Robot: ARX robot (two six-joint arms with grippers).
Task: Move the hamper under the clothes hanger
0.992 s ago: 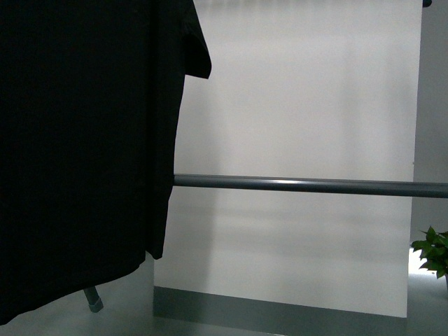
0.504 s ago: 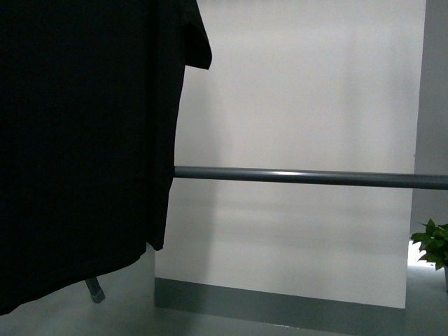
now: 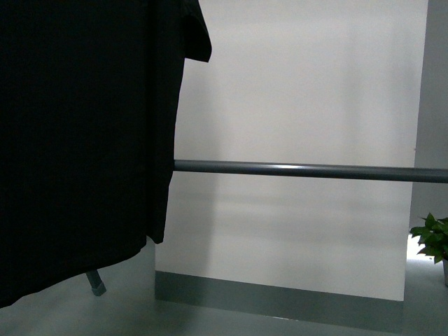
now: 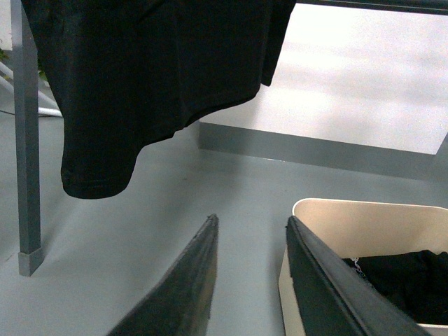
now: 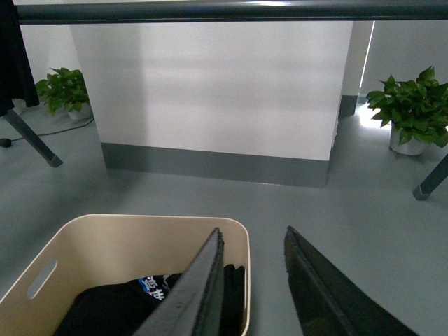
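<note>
At far left a black T-shirt [image 3: 84,140] hangs from the clothes hanger [image 3: 308,170], whose grey bar runs rightward across our front view, a splayed leg foot showing beneath the hem; the hamper is out of that view; in the left wrist view our left pincer [image 4: 248,280] stands partly open, its inner finger just inside the near corner of the beige hamper [image 4: 364,217] and its outer finger outside the wall, so the rim sits between the jaws without our being able to tell whether they touch it; in the right wrist view our right pincer [image 5: 252,280] is likewise parted astride the opposite rim of the hamper, which sits on the grey floor near the bar with dark clothes [image 5: 140,301] inside; a potted plant [image 5: 409,108] stands at right; we judge the tub stiff, smooth and fairly light, likely to slip, best pinched on the rolled rim at both sides.
</note>
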